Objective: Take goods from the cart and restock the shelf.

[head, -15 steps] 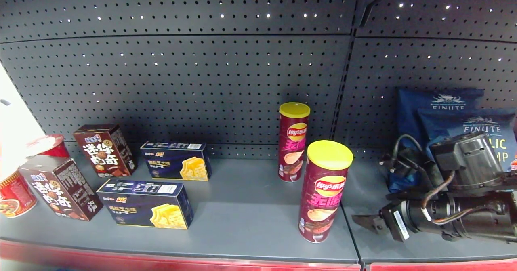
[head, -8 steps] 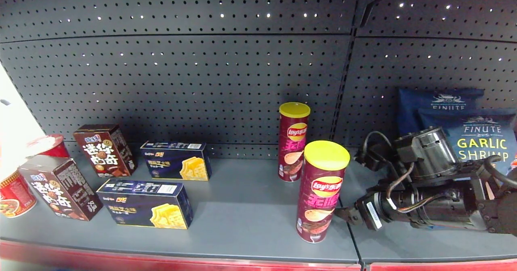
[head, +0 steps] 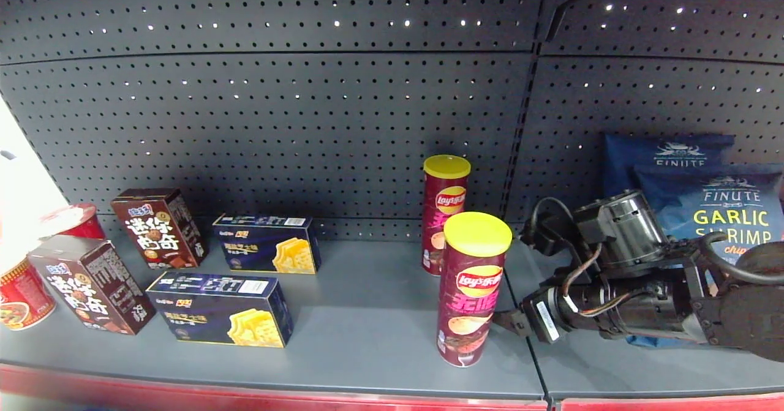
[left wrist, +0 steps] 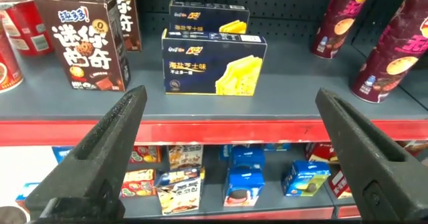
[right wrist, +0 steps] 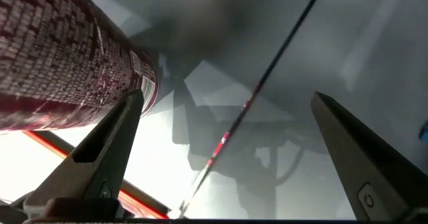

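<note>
Two maroon chip cans with yellow lids stand on the grey shelf (head: 367, 319). The front can (head: 471, 288) stands upright, just in front of the back can (head: 446, 212). My right gripper (head: 507, 323) lies low over the shelf, its tip against the front can's lower right side. In the right wrist view the right gripper (right wrist: 227, 157) is open, with the can (right wrist: 60, 63) outside one finger, not between them. My left gripper (left wrist: 227, 150) hangs open before the shelf's red front edge, holding nothing. It faces a navy cracker box (left wrist: 214, 63).
Two navy cracker boxes (head: 223, 310) and two brown cookie boxes (head: 92, 285) stand left of the cans, with red cups (head: 21, 294) at the far left. Blue snack bags (head: 729, 209) lean on the pegboard behind my right arm. A lower shelf holds more boxes (left wrist: 241, 184).
My right gripper has slid left along the shelf and pushed the front can left, closer to the back can. The other goods have stayed put.
</note>
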Motion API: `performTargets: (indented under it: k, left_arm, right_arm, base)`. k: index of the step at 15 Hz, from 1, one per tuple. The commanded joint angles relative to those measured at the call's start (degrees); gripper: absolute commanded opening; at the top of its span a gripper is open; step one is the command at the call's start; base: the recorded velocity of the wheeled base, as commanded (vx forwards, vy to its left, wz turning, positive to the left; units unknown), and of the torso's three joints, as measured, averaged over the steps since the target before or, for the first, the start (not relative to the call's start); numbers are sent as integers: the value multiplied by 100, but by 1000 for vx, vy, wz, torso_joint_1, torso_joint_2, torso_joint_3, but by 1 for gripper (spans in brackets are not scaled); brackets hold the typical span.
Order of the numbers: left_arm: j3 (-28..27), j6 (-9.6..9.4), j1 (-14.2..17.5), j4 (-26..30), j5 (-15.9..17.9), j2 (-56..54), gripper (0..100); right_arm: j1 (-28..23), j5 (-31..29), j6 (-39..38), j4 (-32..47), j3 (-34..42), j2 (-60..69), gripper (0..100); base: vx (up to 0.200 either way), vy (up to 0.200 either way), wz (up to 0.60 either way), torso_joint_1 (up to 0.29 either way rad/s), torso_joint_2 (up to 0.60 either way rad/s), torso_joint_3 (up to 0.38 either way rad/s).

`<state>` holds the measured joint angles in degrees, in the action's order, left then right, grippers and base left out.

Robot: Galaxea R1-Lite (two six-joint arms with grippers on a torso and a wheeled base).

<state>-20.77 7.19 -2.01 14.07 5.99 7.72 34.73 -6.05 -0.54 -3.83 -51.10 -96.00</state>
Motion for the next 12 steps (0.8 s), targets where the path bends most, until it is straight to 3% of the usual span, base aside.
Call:
performTargets:
  k: [1, 9, 12]
  left_arm:
    - [12, 1, -1, -1, -1, 19, 100]
    - [21, 10, -1, 17, 8, 11, 100]
    - [12, 10, -1, 8, -1, 11, 100]
  right_arm:
    - [95, -2, -87, -4, -84, -50, 100]
    - [218, -2, -122, -4, -31, -33, 100]
    - [7, -63, -210, -4, 109, 196, 100]
  base:
    - [0, 0, 0, 0, 0, 0]
    - [0, 0, 0, 0, 0, 0]
    - [0, 0, 0, 0, 0, 0]
